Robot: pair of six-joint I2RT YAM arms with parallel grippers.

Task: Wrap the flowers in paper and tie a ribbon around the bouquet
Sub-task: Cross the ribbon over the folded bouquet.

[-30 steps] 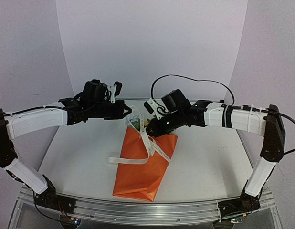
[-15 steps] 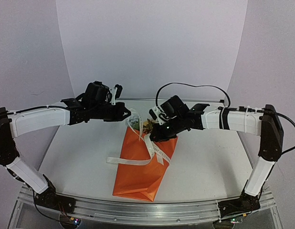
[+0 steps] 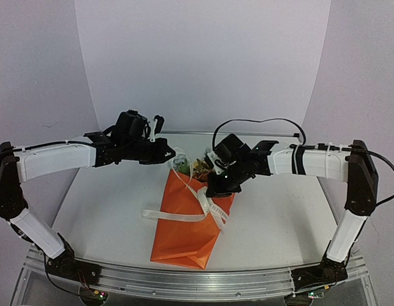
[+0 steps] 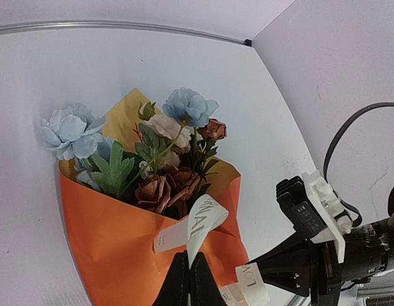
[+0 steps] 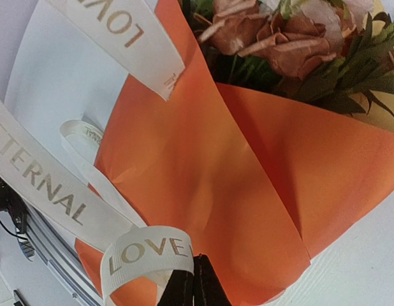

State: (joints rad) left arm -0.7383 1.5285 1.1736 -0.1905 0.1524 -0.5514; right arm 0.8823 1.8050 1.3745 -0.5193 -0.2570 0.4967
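Right tool point(image 3: 211, 189) has lowered, ribbon point(image 3: 181, 217) pinched between its tips.

We see bright, soft light that comes from above. The white table point(image 3: 273, 210) looks pale and even, with no hard glare. Only a faint, soft shadow lies by the edge of the orange paper point(image 3: 184, 239). The top view is a bit grainy, and small things look fuzzy there. In the left wrist view the flowers point(image 4: 149, 153) are sharp, and the table's far edge bends a little. In the right wrist view the letters on the ribbon point(image 5: 50, 185) are clear.
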